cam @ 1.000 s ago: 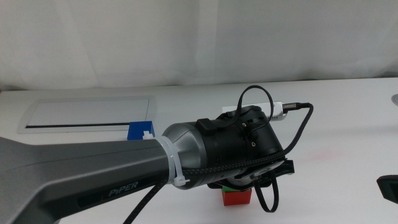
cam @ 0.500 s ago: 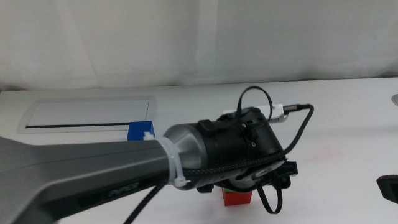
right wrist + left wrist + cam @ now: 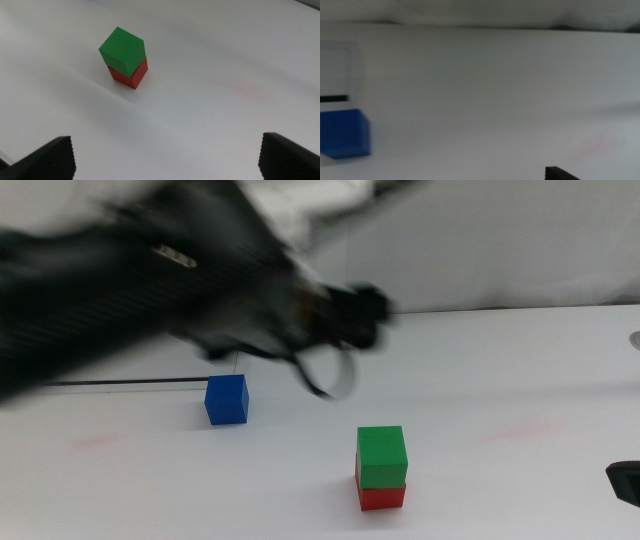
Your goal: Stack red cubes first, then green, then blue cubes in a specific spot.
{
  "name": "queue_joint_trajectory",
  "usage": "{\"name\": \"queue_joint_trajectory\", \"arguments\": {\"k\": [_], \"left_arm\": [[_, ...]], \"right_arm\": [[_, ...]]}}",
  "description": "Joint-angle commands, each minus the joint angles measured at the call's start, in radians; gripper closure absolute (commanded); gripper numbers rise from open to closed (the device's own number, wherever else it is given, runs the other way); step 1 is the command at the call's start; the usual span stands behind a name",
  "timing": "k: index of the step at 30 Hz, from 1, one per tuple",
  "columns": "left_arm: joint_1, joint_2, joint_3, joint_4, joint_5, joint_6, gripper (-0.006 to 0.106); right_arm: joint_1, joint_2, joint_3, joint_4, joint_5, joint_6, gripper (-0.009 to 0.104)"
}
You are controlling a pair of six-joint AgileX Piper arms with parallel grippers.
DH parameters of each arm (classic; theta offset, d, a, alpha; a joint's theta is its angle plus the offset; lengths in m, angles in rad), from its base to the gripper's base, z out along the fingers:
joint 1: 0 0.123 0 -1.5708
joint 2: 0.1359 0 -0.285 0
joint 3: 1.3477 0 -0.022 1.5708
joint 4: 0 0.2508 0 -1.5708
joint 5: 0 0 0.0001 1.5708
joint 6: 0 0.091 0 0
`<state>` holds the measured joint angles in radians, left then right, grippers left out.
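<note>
The green cube (image 3: pixel 382 456) sits on the red cube (image 3: pixel 381 497) at lower centre, the blue cube (image 3: pixel 226 399) alone further left, the blurred left gripper's (image 3: pixel 345 320) jaws unreadable, and the right gripper (image 3: pixel 167 155) spread wide.

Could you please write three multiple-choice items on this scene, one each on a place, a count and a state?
1. Where is the green cube?
A. on the red cube
B. beside the blue cube
C. in a tool

2. How many cubes are stacked?
A. one
B. two
C. three

3. The right tool is:
A. shut on a cube
B. open
C. out of view

Key: 1 A, green sits directly on red. 2 B, blue stands apart on the table. 3 B, its jaws stand wide apart, empty.
</note>
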<state>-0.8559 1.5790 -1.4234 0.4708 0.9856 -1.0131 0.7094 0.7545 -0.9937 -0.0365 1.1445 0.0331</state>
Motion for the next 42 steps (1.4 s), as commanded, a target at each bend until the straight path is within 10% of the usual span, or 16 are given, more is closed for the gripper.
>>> {"name": "queue_joint_trajectory", "arguments": {"k": [1,12,42], "left_arm": [[0.061,-0.076,0.000,0.004,0.096,0.098,0.009],[0.399,-0.123,0.002,-0.168,0.144,0.439,0.009],[0.487,0.351,0.002,-0.278,-0.048,0.568,0.009]], "right_arm": [[-0.003,-0.005,0.002,-0.009,-0.001,-0.007,-0.007],[-0.003,-0.005,0.002,-0.009,-0.021,-0.007,-0.007],[-0.003,-0.005,0.002,-0.005,-0.021,-0.007,-0.007]]}}
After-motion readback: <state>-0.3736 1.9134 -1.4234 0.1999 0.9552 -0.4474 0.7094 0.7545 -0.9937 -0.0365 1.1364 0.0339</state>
